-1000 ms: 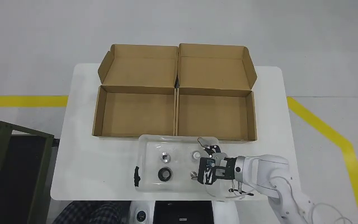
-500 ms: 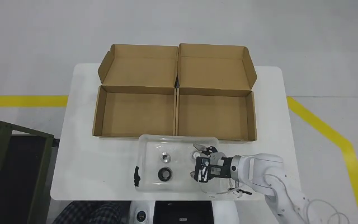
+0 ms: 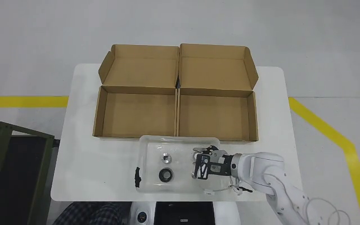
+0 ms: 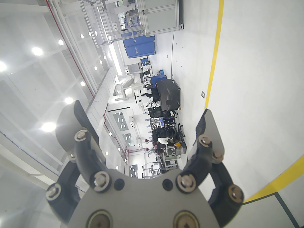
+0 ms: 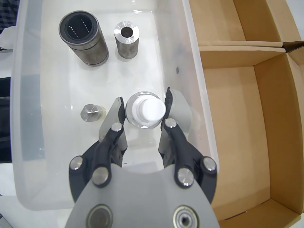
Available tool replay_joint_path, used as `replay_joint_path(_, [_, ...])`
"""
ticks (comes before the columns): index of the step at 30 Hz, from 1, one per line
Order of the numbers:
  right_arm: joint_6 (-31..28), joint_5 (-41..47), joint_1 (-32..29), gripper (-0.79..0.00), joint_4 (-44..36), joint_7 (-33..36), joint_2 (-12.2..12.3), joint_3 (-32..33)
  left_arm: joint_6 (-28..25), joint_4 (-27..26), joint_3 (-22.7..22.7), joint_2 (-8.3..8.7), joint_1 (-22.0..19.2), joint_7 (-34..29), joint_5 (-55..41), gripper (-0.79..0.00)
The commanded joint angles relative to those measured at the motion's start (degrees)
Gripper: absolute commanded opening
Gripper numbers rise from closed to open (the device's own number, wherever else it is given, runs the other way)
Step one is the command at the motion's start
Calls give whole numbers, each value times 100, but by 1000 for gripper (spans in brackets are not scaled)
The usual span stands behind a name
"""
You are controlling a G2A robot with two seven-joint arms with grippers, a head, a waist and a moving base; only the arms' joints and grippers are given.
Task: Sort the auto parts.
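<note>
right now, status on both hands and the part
Left hand open, empty. Right hand closing on white-capped part in clear bin. Nothing blocking.

End effector (image 5: 144,106) inside a clear plastic bin (image 5: 198,77), jaws closing on either side of a white-capped part (image 5: 148,112) standing between them. Just beside the end effector, a small metal stud (image 5: 91,113). Farther ahead, a dark ringed sleeve (image 5: 82,41) and a bored steel cylinder (image 5: 126,41), both upright, apart. Open cardboard box (image 5: 237,124) alongside the bin.

The bin (image 3: 149,152) holding the parts (image 3: 165,175) sits before two side-by-side boxes (image 3: 138,115).
</note>
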Motion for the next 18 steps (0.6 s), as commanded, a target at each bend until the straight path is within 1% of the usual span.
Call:
replay_joint_path(1, [-1, 3, -15, -640, -45, 13, 9, -14, 0, 0, 0, 0, 0, 0, 0, 0])
replay_joint_path(2, [-10, 4, -16, -656, -64, 20, 14, -16, 0, 0, 0, 0, 0, 0, 0, 0])
replay_joint_path(3, [-26, 22, -14, -779, -89, 9, 19, -18, 0, 0, 0, 0, 0, 0, 0, 0])
replay_joint_path(13, [-219, 423, -36, -785, -280, -255, 79, 133, 0, 0, 0, 0, 0, 0, 0, 0])
replay_joint_path(18, [-311, 702, -24, -785, -225, -715, 103, 222, 0, 0, 0, 0, 0, 0, 0, 0])
